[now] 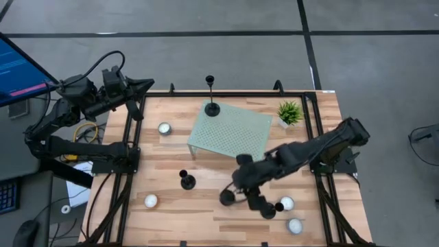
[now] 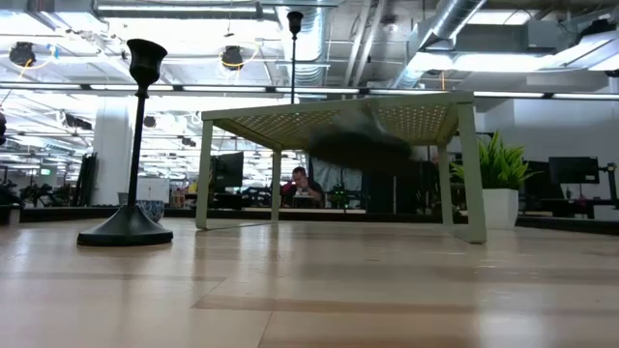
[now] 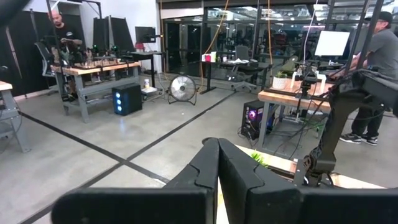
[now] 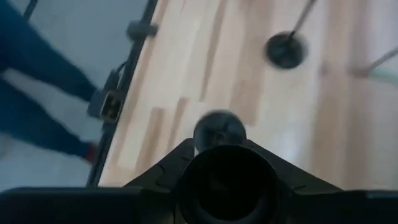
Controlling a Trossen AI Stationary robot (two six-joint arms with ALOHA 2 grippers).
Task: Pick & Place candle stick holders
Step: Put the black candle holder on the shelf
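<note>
High view: wooden plank table (image 1: 206,213) with a black frame. Pale green perforated metal stand (image 1: 230,130) sits mid-table. Three black candle stick holders are clear here: one on stand (image 1: 211,103) at its far corner, thin stem rising to a small cup; short holder (image 1: 186,180) on the wood just in front of the stand; held holder (image 1: 227,197) at the right gripper (image 1: 236,195), disc base showing near the front of the table. A fourth dark shape lies close to the two tealights by that arm; can't tell if it is a holder or part of the arm. White tealights (image 1: 164,128): four counted, one left of the stand, one front left, two front right. One green potted plant (image 1: 289,113) at the stand's far right corner. Left gripper (image 1: 140,86) is parked off the table's far left corner.

Low view: tall matte black holder on the left with a flared disc base, stand legs and mesh top beyond it, plant at right. The held holder's base is only a dark blur in the air in front of the stand. A person sits far back.

Left wrist view: own fingers (image 3: 214,168) pressed together, nothing between them. Room, desks and people beyond.

Right wrist view: the claw is clamped narrow on the held holder's round cup; its disc base hangs in the air above the wood, and another holder's base is further off.
</note>
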